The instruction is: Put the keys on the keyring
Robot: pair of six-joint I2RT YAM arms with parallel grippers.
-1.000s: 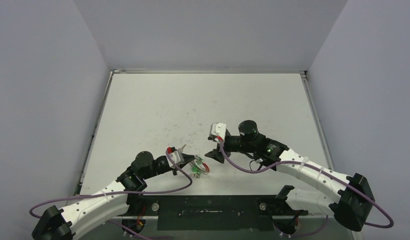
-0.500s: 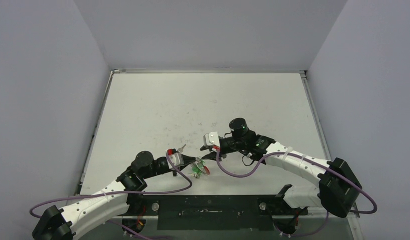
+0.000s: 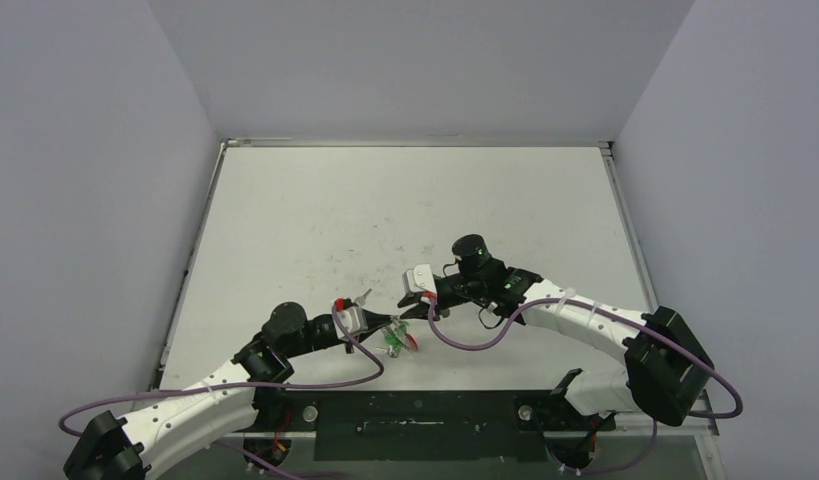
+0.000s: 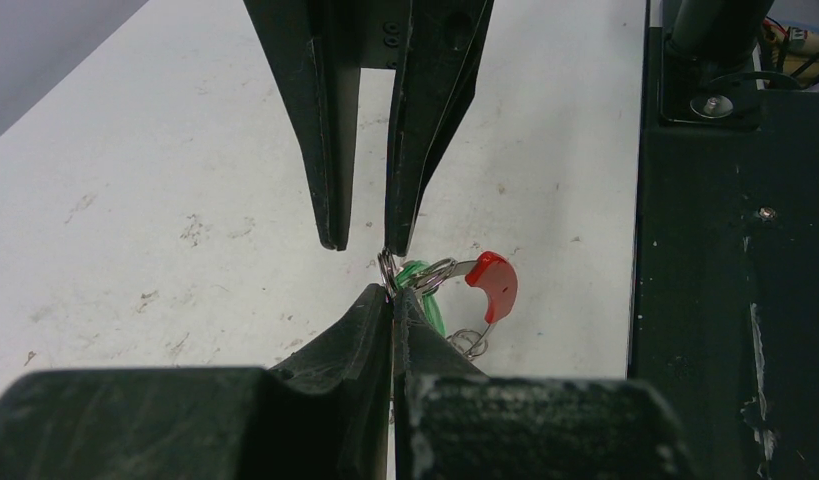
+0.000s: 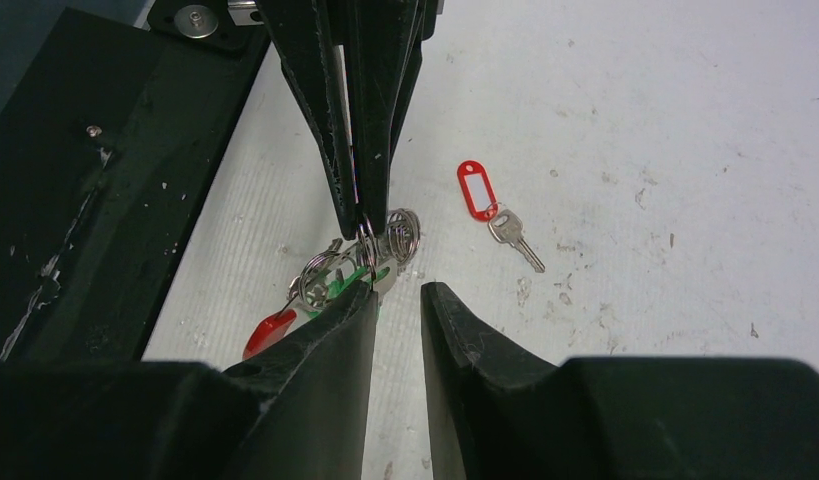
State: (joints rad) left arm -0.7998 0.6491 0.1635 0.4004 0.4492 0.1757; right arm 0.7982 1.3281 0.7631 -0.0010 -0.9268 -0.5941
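Observation:
The keyring (image 4: 493, 284), with a red arc, silvery loops and green-tagged keys (image 4: 428, 300), hangs well above the table near its front edge. My left gripper (image 4: 392, 293) is shut on one of its metal loops. My right gripper (image 5: 400, 290) is open, its fingertips meeting the left gripper's tips at the loops (image 5: 403, 232). The red arc also shows in the right wrist view (image 5: 270, 333). A loose key with a red tag (image 5: 475, 189) lies flat on the table beyond the ring. In the top view the left gripper (image 3: 388, 321) and the right gripper (image 3: 410, 311) meet over the keyring (image 3: 400, 340).
The black base plate (image 3: 425, 420) runs along the near table edge, close beside the keyring. It also shows in the left wrist view (image 4: 725, 250). Grey walls enclose the white table (image 3: 405, 200) on three sides.
My right arm has swung left and down, bringing its open gripper up to the left gripper's tips at the keyring. The left arm and the keyring have stayed in place.

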